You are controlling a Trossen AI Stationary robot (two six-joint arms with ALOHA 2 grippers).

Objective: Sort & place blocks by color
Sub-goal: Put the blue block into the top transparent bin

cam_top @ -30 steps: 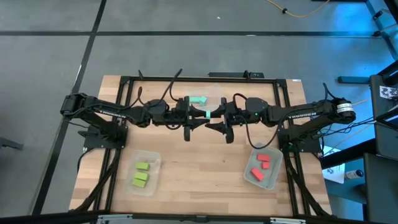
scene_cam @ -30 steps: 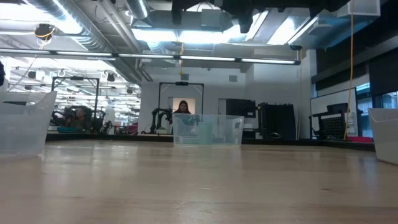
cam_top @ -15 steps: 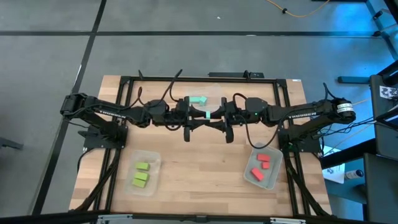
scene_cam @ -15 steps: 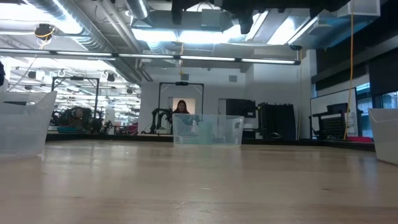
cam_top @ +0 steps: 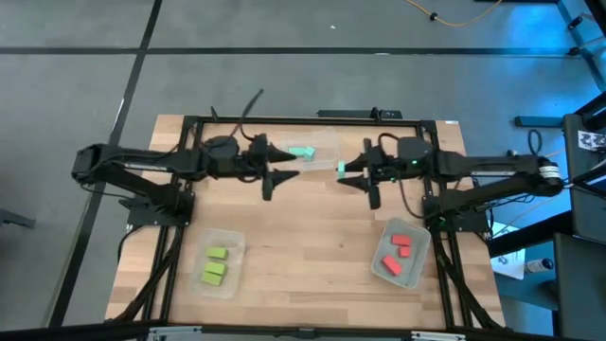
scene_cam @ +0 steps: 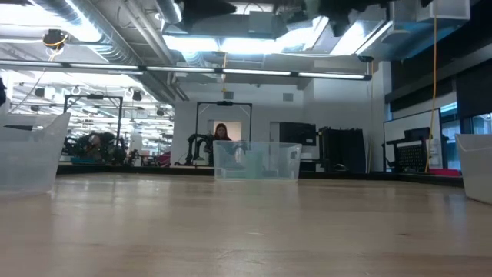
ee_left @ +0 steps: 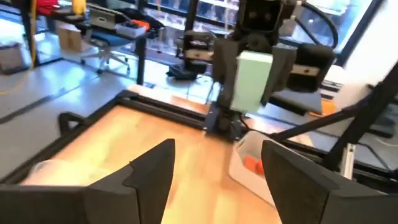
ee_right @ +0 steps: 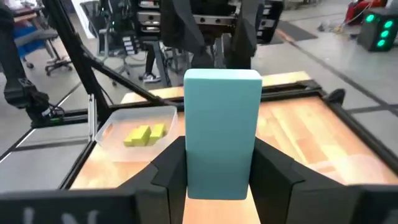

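High over the table's middle, my right gripper (cam_top: pixel 345 170) is shut on a teal block (ee_right: pixel 222 124), which also shows in the left wrist view (ee_left: pixel 254 78). Left of it and apart from it, my left gripper (cam_top: pixel 290 173) stands open, its fingers (ee_left: pixel 155 174) with nothing between them. Another teal block (cam_top: pixel 301 152) lies in a clear tub (cam_top: pixel 322 142) at the far middle. Lime green blocks (cam_top: pixel 215 266) lie in the near left tub (cam_top: pixel 233 239). Red-pink blocks (cam_top: pixel 397 251) lie in the near right tub (cam_top: pixel 417 275). My right gripper pinches the teal block's two long side faces (ee_right: pixel 189 165) between its two fingers (ee_right: pixel 273 168). The fingers lie about level and point toward the table's left. The block sticks out past the fingertips and is lifted clear of the table.
The black frame rails (cam_top: pixel 303 119) run along the table's far edge and down both sides. In the low view the three tubs stand at the left (scene_cam: pixel 27 150), the far middle (scene_cam: pixel 256 160) and the right (scene_cam: pixel 477 165), with bare wood between them. A person stands far back in the room.
The two grippers met at the middle on the teal block. My left gripper has let go and drawn back toward the table's left edge. My right gripper has drawn back toward the right edge with the block. Both have stayed at about the same height.
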